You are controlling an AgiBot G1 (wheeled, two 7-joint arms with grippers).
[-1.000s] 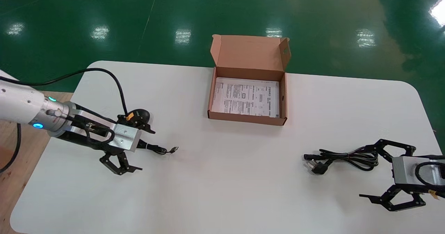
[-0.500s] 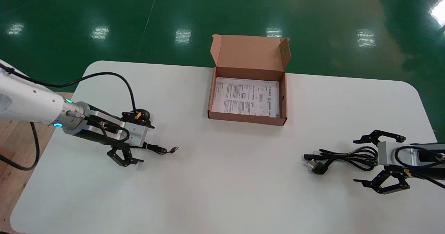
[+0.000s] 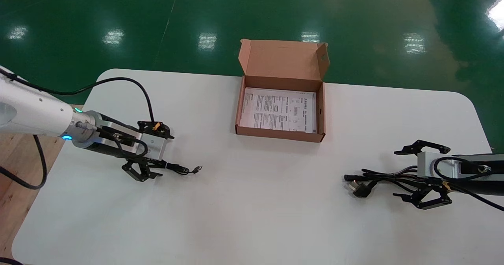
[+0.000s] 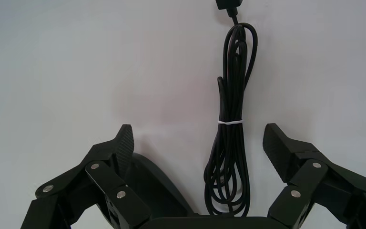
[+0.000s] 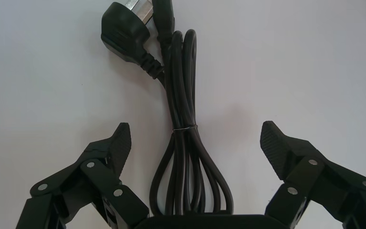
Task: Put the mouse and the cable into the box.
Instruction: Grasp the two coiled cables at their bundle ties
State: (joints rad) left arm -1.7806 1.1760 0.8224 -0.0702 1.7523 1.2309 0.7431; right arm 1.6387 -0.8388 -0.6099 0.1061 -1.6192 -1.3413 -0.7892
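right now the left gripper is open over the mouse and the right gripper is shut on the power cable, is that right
Not quite. The right gripper is open, not shut. In the right wrist view its jaws stand wide apart on either side of the power cable, with bare table between them and the cable. The rest holds: the left gripper is open over the mouse.

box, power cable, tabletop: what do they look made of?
Box: brown cardboard, matte, folded flaps.
Power cable: black sheath, slight sheen, likely PVC or rubber; thin wire tie round the bundle. Right gripper straddles it, jaws open.
Tabletop: white, smooth, low gloss; laminate or paint, cannot tell.
Left gripper open over the mouse.
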